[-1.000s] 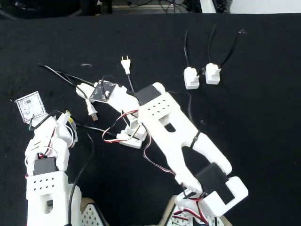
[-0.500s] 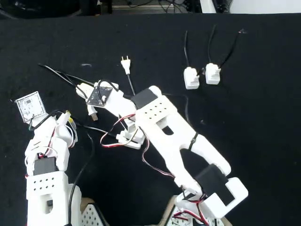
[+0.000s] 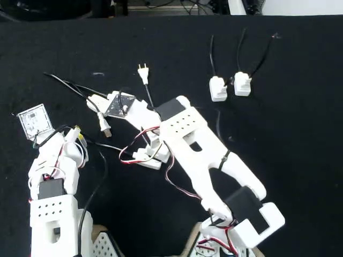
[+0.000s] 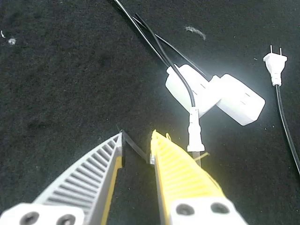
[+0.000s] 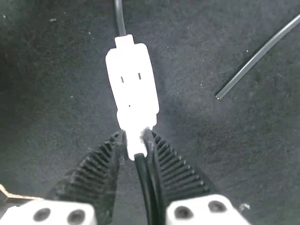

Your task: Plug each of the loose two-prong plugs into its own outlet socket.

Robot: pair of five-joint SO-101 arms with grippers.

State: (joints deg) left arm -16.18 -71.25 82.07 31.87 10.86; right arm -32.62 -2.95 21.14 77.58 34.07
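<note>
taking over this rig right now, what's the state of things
Right tool: shut on a white plug, held against the end of the white outlet socket; whether it is fully seated cannot be told.
Left tool: open, holding nothing, short of that socket.
Loose two-prong plug: lying unplugged on the black cloth.
One white cabled block sits beside a second block, apart from the arms; socket or plug, cannot tell.
Left to do: confirm the seat, release, then plug in the loose one.

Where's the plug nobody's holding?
In the high view the free plug lies far-centre on the table, just beyond the right arm, left of two white sockets.
</note>
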